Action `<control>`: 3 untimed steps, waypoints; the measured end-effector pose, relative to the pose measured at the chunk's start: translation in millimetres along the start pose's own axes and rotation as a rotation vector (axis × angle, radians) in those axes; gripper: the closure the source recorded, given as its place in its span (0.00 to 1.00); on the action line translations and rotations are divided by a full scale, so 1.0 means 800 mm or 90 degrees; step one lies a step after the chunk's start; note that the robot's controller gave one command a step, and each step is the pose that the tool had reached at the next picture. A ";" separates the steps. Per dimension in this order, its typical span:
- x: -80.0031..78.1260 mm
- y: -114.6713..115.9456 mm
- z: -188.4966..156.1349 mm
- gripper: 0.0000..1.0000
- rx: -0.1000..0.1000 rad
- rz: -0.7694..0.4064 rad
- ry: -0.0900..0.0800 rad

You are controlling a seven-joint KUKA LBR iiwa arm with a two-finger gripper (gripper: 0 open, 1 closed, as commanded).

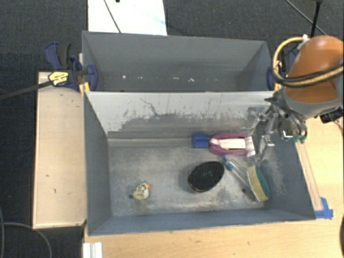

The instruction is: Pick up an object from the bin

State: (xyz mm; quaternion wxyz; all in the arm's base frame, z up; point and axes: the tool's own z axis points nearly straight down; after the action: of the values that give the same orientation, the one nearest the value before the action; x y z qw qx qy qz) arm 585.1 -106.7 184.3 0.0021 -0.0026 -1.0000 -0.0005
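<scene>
Bin contents as I read them from my station:

1. Gripper (262, 143): low over the right side of the bin (161, 112), under the arm's orange cover. I cannot tell from this angle whether the hand is open or closed, and I see nothing clearly held in it.
2. Purple and white object (230, 144): oblong, lying flat on the floor right of centre, close to the back wall. Its right end sits just at the gripper. The two may be touching, but the metal parts there blur together, so I would not swear to it. This is the thing nearest the hand.
3. Blue block (200, 140): small, just beside the left end of the purple and white object.
4. Black oval pad (205, 176): flat on the floor near the middle, in front of the blue block and apart from it.
5. Blue pen (234, 169): thin, lying at a slant between the black oval pad and the sponge.
6. Sponge (258, 181): green and yellow, long, lying below the gripper near the right wall.
7. Small white and orange toy (141, 191): alone at the front left, well apart from everything else.
</scene>
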 end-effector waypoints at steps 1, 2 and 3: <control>0.068 0.069 0.129 0.00 -0.001 0.084 0.002; 0.093 0.132 0.144 0.00 -0.001 0.168 -0.002; 0.093 0.129 0.144 1.00 0.000 0.166 -0.003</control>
State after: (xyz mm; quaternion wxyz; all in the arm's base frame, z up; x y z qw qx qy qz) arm 510.7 -3.4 69.8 0.0002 -0.1328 -0.9911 0.0001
